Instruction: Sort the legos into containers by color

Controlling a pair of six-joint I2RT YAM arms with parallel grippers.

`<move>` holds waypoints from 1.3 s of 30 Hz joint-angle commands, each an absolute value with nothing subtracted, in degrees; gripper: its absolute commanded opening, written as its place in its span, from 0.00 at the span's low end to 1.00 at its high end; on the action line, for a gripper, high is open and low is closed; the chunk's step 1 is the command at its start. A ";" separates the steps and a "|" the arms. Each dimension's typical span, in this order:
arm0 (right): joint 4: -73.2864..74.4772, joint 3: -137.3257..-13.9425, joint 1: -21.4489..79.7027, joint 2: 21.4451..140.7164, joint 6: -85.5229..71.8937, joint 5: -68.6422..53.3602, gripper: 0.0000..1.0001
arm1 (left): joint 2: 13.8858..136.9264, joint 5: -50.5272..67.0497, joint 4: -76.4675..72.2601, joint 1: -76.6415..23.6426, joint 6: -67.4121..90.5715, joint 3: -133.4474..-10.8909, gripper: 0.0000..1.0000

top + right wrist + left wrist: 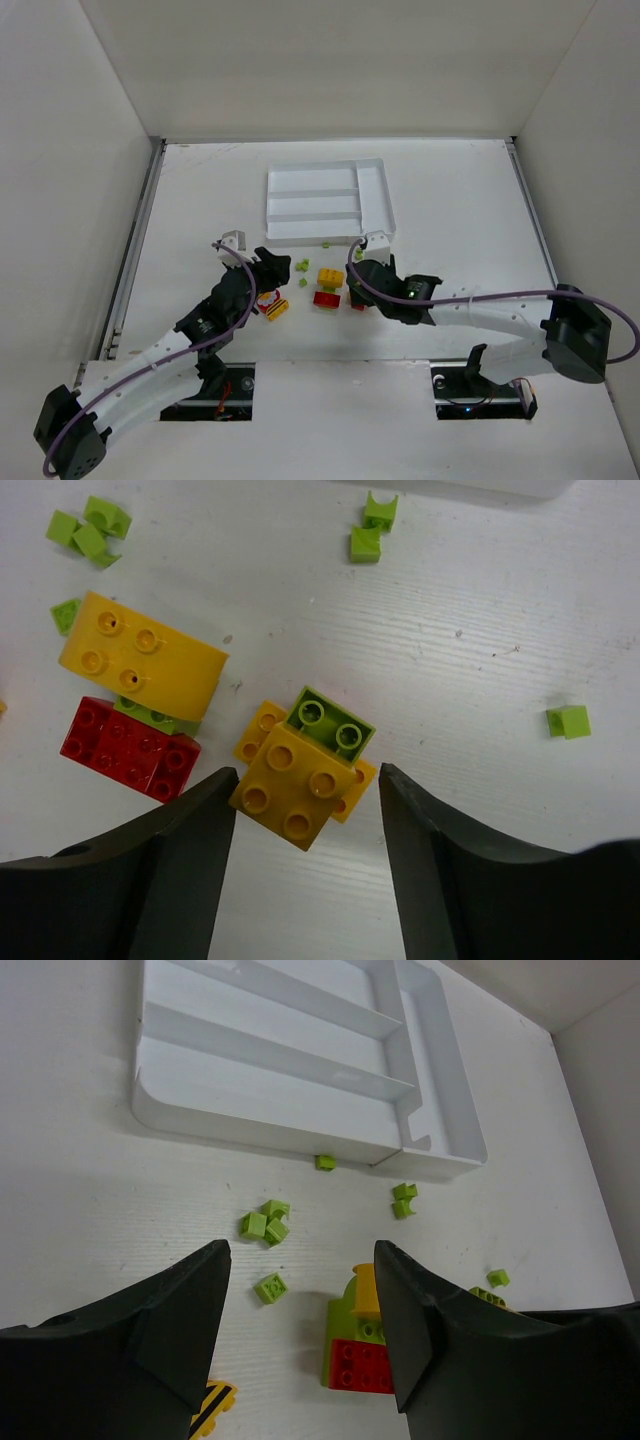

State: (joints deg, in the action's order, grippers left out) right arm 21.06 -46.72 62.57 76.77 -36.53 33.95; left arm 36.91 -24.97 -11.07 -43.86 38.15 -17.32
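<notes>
White tray (375, 195) toward the far edge of the white surface (450, 200). Lime green bits (265, 1222) scattered just short of it. Yellow-orange curved brick (140, 658) over red (128, 748), lime between. Yellow-orange and lime clump (300, 775) alongside. Yellow-and-black striped piece (212, 1405) near. Black jaws throughout.

Bright, even overhead light, soft shadows under both arms on the bench (200, 200). Wrist views sharp mid-frame; near fingers (150, 1330) dark, slightly soft. No glare.

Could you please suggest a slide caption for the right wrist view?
Open right gripper hovering above a yellow-and-green lego clump, loose green bricks scattered nearby.
</notes>
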 commanded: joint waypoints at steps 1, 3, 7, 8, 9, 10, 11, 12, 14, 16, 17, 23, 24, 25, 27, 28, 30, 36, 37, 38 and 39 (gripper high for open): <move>19.95 -45.27 61.66 74.27 -37.44 35.60 0.67 | 36.74 -26.45 -14.06 -44.51 38.94 -16.61 0.57; 19.95 -44.91 61.22 74.00 -37.53 35.16 0.74 | 36.83 -26.72 -14.15 -44.78 39.02 -16.52 0.57; 18.99 -45.26 61.30 75.14 -37.97 34.19 0.82 | 37.00 -27.68 -14.15 -45.22 39.02 -16.70 0.58; 18.55 -45.52 61.30 75.58 -38.14 33.75 0.83 | 37.00 -27.86 -14.15 -45.31 39.02 -16.79 0.58; 18.02 -45.79 61.30 76.02 -38.23 33.58 0.85 | 37.09 -28.04 -14.24 -45.31 39.02 -16.79 0.58; 17.32 -45.97 61.39 76.63 -38.41 33.40 0.85 | 37.18 -28.21 -14.33 -45.31 39.02 -16.70 0.58; 16.79 -46.23 61.56 77.42 -38.58 33.22 0.86 | 37.26 -28.30 -14.33 -45.39 39.11 -16.61 0.58; 16.44 -46.40 61.57 78.13 -38.84 33.05 0.86 | 37.27 -28.30 -14.33 -45.48 39.20 -16.61 0.58; 15.65 -46.58 61.57 79.53 -39.29 32.87 0.85 | 37.27 -28.39 -14.33 -45.74 39.37 -16.35 0.58; 14.86 -46.76 61.57 81.12 -39.37 32.87 0.81 | 37.09 -28.56 -14.33 -45.83 39.46 -16.17 0.58; 14.51 -46.76 61.57 81.91 -39.46 32.96 0.79 | 37.00 -28.56 -14.24 -45.83 39.46 -16.08 0.58; 13.01 -46.41 61.39 83.23 -39.73 34.19 0.52 | 37.00 -28.56 -14.33 -45.48 39.46 -15.91 0.58; 12.92 -46.41 61.30 83.15 -39.73 34.36 0.47 | 37.09 -28.56 -14.33 -45.48 39.46 -15.91 0.58; 12.92 -46.23 61.22 82.97 -39.73 34.54 0.42 | 37.18 -28.56 -14.33 -45.48 39.46 -15.91 0.58; 13.09 -45.88 61.21 82.36 -39.73 34.72 0.34 | 37.27 -28.56 -14.33 -45.48 39.46 -15.91 0.58; 13.10 -45.62 61.21 81.83 -39.73 34.89 0.31 | 37.27 -28.56 -14.33 -45.48 39.46 -15.91 0.58; 12.92 -44.83 61.21 80.08 -39.64 35.50 0.28 | 37.27 -28.56 -14.33 -45.66 39.46 -16.08 0.58; 10.90 -42.37 59.46 71.82 -38.24 34.90 0.28 | 37.35 -28.04 -14.68 -47.15 40.25 -17.31 0.59; 10.64 -42.10 58.93 70.85 -37.97 34.20 0.28 | 37.44 -28.04 -14.94 -47.67 40.25 -17.58 0.59; 10.37 -41.75 58.41 69.88 -37.79 33.49 0.28 | 37.53 -28.21 -15.12 -48.20 40.25 -17.75 0.59; 10.02 -41.49 57.88 69.09 -37.62 32.79 0.28 | 37.70 -28.39 -15.38 -48.90 40.25 -17.93 0.59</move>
